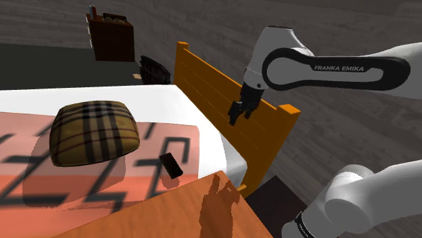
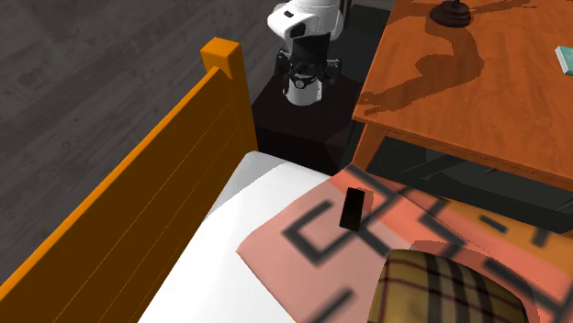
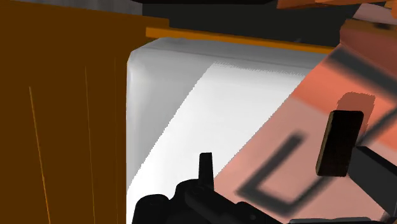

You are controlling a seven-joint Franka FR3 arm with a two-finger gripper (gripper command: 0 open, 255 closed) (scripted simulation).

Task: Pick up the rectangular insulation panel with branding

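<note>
Shoulder view: the gripper [image 1: 239,113] hangs in front of the orange slatted bed board [image 1: 209,88], above the edge of the white mattress [image 1: 162,101]. Jaw state cannot be determined here. 1 small dark rectangular panel [image 1: 170,164] stands tilted on the salmon blanket [image 1: 27,128], between the plaid pillow [image 1: 95,132] and the wooden table [image 1: 189,213], well apart from the gripper. No branding is legible on it.

Second exterior view: the panel [image 2: 353,208] stands on end on the blanket [image 2: 275,246], near the blanket's edge and close to the table's corner [image 2: 459,83]. The gripper [image 2: 303,87] is beyond the corner post of the bed board [image 2: 138,211], pointing down. Jaw state cannot be told. The pillow [image 2: 450,289] lies at that view's lower right.

Wrist view: the panel [image 3: 340,143] stands upright on the blanket [image 3: 299,127], off to 1 side of the gripper's line, not touched. The mattress [image 3: 210,114] and bed board [image 3: 57,127] lie ahead.
</note>
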